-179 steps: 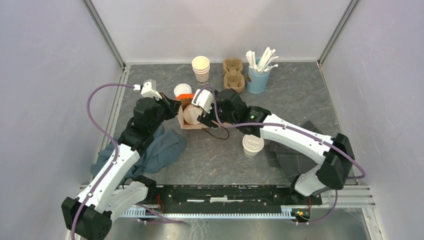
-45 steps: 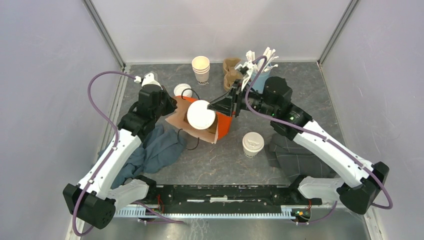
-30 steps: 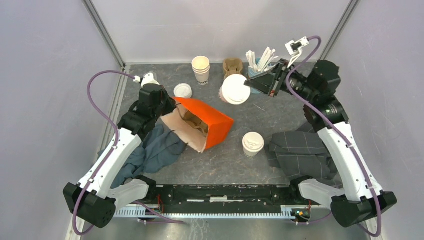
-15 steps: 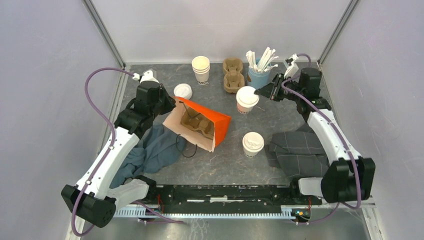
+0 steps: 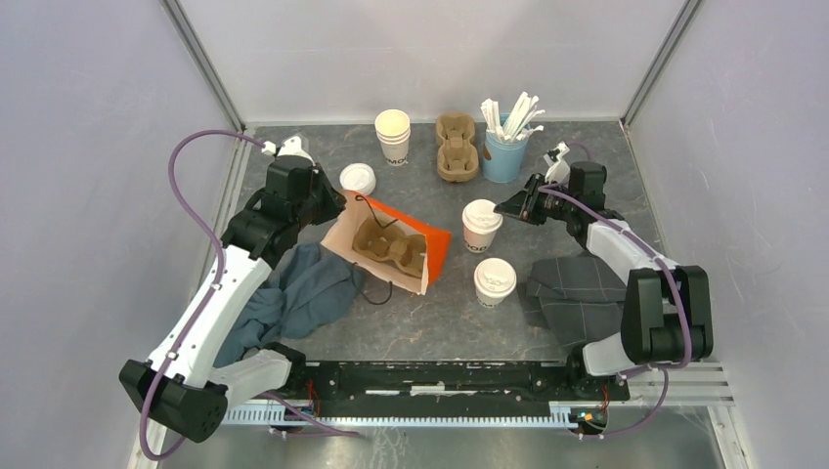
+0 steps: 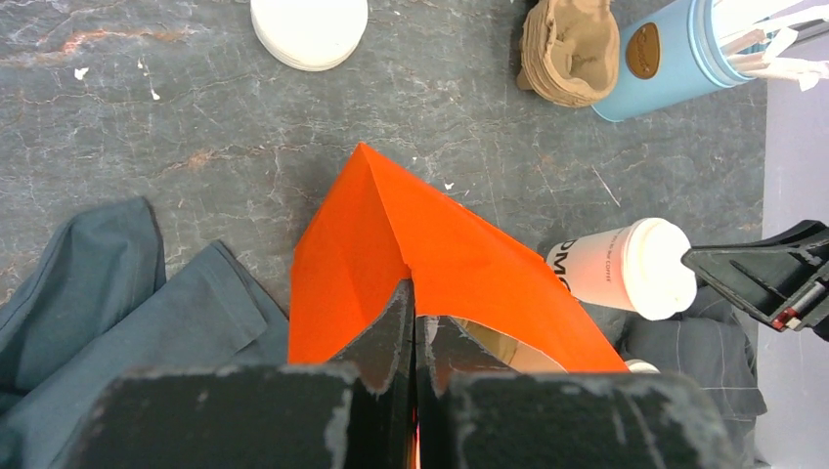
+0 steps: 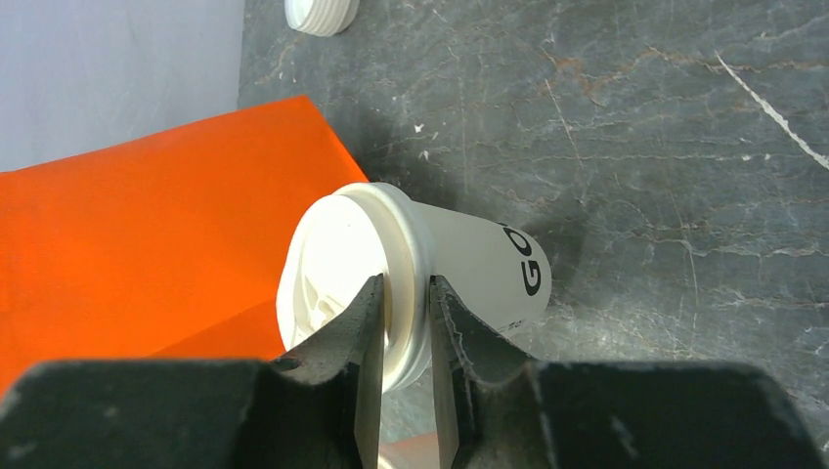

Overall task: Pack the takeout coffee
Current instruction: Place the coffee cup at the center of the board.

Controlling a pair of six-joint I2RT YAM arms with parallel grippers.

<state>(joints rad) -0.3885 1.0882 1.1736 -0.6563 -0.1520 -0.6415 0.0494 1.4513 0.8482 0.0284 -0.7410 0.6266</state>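
An orange paper bag (image 5: 437, 250) stands upright with its mouth open upwards and a brown cup carrier (image 5: 386, 244) inside. My left gripper (image 5: 327, 200) is shut on the bag's upper edge (image 6: 430, 244), fingers pinched together (image 6: 413, 293). One takeout coffee cup (image 5: 481, 223) stands upright just right of the bag. My right gripper (image 5: 503, 207) reaches in from the right, its jaws closed over the rim of that cup's white lid (image 7: 391, 283). The second lidded cup (image 5: 495, 280) stands alone a little nearer to me.
Along the back stand a stack of lidless cups (image 5: 393, 135), spare carriers (image 5: 457, 147) and a blue tin of stirrers (image 5: 504, 147). A stack of lids (image 5: 358, 178) lies behind the bag. A blue-grey cloth (image 5: 303, 293) lies left, a dark cloth (image 5: 577, 303) right.
My right arm carried the lidded cup from over the bag up to the back right, then brought it down onto the table beside the bag.
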